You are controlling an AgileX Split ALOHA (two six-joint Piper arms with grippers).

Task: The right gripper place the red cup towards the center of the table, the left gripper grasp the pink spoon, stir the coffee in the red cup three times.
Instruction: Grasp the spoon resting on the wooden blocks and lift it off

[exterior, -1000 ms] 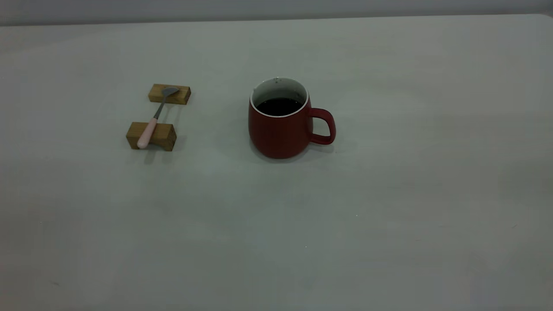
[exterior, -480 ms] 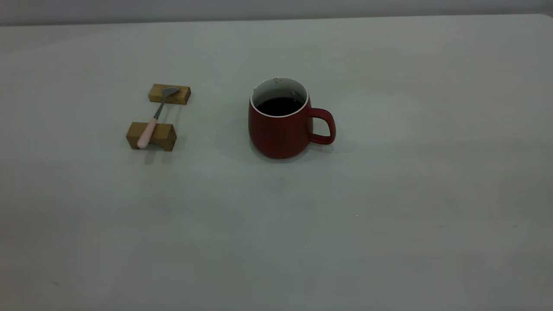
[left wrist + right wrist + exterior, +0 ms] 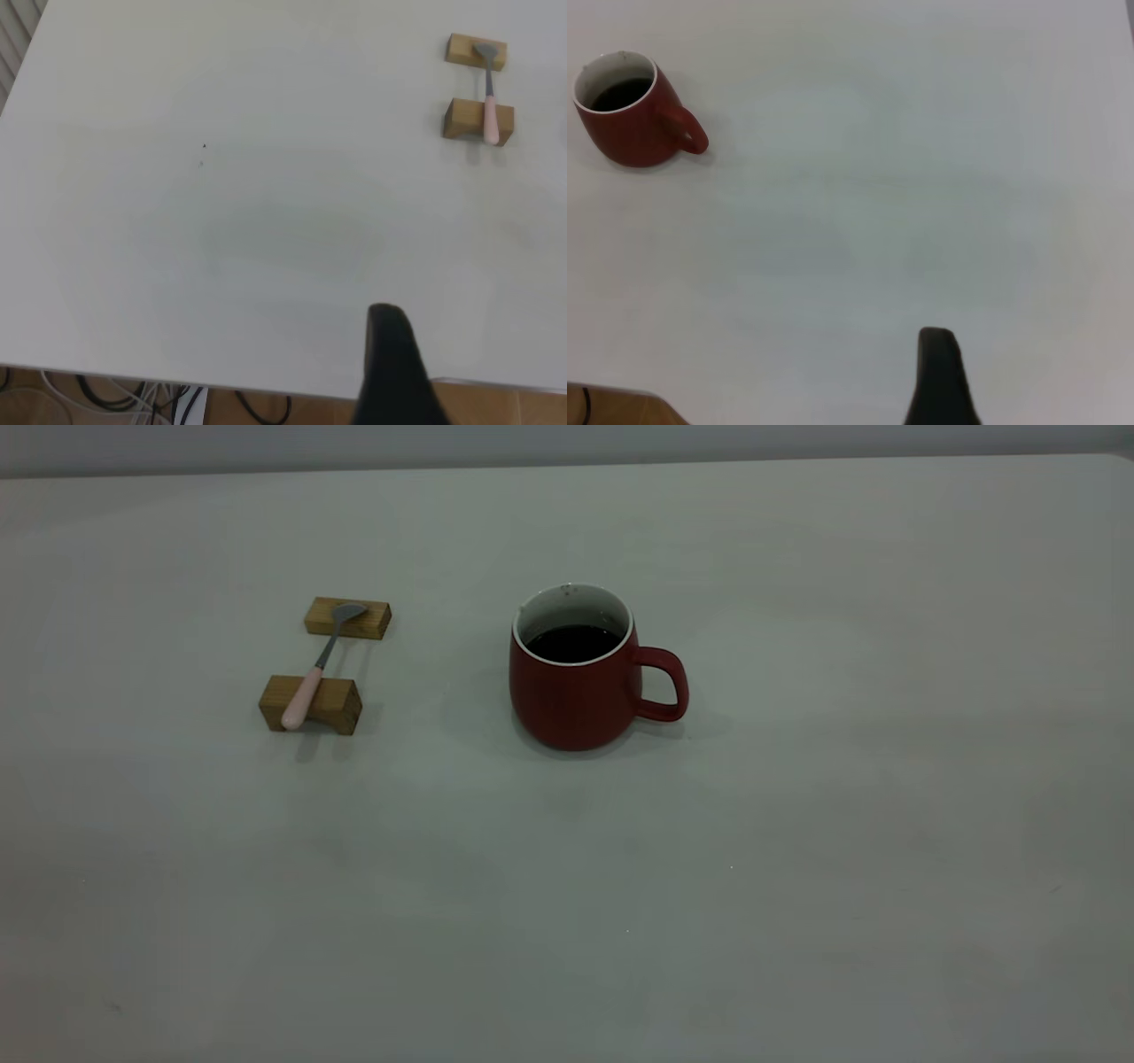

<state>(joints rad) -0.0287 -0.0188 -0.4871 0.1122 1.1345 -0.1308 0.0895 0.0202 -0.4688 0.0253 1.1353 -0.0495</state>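
Cup (image 3: 574,691) of coffee (image 3: 572,643) mid-table (image 3: 797,868), spoon (image 3: 314,666) bridging two blocks (image 3: 312,704) left of cup, each tool cut off, one fingertip showing, left tool (image 3: 394,372), right tool (image 3: 941,381), grip state unreadable

Neither arm shows in the exterior view. Of the left tool (image 3: 394,372) only one dark finger is in its wrist view, cut off at the 6 o'clock edge, so its jaw state cannot be told; likewise the right tool (image 3: 939,376) in its own wrist view. The tabletop (image 3: 797,868) runs past the exterior view's edges at 3, 6 and 9 o'clock. The red cup (image 3: 571,695) hides its own far wall below the coffee (image 3: 573,643), whose depth cannot be told
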